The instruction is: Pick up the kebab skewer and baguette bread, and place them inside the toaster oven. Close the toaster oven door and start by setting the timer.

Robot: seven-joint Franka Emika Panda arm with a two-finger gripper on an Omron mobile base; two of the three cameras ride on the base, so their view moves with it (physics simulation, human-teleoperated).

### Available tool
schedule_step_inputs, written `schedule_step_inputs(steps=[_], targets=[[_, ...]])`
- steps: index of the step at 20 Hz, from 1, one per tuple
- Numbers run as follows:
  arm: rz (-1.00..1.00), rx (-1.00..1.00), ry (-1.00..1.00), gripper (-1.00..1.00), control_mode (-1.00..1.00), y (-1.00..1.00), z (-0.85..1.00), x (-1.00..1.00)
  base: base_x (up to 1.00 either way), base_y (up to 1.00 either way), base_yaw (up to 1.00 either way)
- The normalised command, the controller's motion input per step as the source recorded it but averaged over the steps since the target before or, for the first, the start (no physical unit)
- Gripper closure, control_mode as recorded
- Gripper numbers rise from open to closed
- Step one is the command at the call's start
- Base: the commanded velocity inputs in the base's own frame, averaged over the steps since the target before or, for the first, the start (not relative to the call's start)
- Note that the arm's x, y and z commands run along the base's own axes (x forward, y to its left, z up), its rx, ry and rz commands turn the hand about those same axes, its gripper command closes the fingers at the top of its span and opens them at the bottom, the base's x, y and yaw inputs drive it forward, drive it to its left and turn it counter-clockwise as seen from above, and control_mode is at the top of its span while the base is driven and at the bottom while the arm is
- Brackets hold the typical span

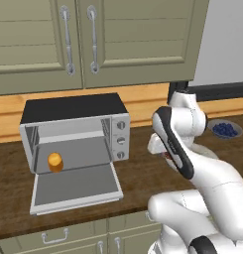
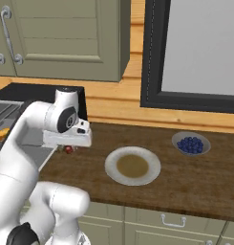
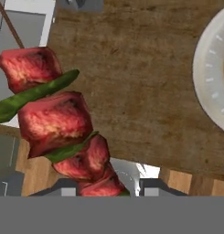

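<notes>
Clamping the kebab skewer, the pincer hangs above the counter beside the plate.

Before me runs the dark wooden counter. On it stand the toaster oven, a cream plate and, near that plate, a small bowl of blueberries.

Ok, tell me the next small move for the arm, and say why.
Probably carry the red-chunked kebab skewer left toward the open boxy silver toaster oven. The gripper is closed on the skewer's lower end above the brown counter, the drop-down glass door lies flat open, and the stubby orange baguette bread already sits inside, so only the skewer is left to load.
</notes>
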Motion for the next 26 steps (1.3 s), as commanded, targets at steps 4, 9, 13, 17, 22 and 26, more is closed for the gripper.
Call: schedule_step_inputs(steps=[4, 9, 13, 17, 22, 26], targets=[[-0.11, -0.06, 0.00, 1.00, -1.00, 1.00, 0.01, 0.07, 0.00, 0.00, 0.00], [-0.12, -0.07, 0.00, 1.00, -1.00, 1.00, 0.00, 0.12, 0.00, 0.00, 0.00], [-0.16, -0.01, 0.00, 1.00, -1.00, 1.00, 0.00, 0.24, 0.00, 0.00, 0.00], [-0.12, 0.00, 0.08, 1.00, -1.00, 1.00, 0.00, 0.48, 0.00, 0.00, 0.00], [-0.01, 0.00, 0.08, 1.00, -1.00, 0.80, -0.02, 0.47, 0.00, 0.00, 0.00], [0.00, 0.00, 0.00, 1.00, -1.00, 0.27, -0.16, 0.42, 0.00, 0.00, 0.00]])
